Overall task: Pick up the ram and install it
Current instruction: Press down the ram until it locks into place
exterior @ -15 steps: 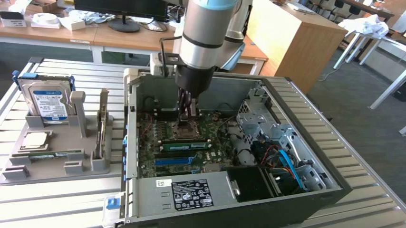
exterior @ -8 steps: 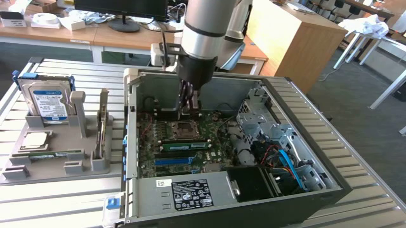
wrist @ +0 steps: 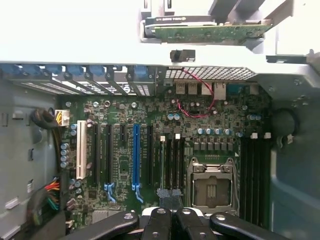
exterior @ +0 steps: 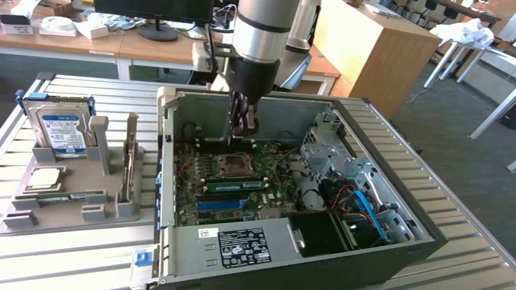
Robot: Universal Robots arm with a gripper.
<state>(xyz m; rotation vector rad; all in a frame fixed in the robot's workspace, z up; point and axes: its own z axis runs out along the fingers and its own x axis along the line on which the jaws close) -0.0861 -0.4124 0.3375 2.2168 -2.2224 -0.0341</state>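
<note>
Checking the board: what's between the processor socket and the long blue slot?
In the exterior view, a green ram stick seated among black slots, between socket and blue slot.

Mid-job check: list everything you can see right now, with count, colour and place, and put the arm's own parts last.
computer case: one, grey, open, on the slatted table.
motherboard: one, green, on the case floor.
processor socket: one, silver frame, empty, mid-board.
ram: one green stick, seated in a slot beside the socket.
expansion slots: several, black, one blue, one white.
power supply: one, grey with a label, near end of the case.
parts holder: one, grey, exterior view's left of the case.
hard drive: one, silver and blue, upright in the holder.
second memory stick: one, green, lying in the holder.
table: one, grey slats.
gripper: one, black, shut, over the board.
</note>
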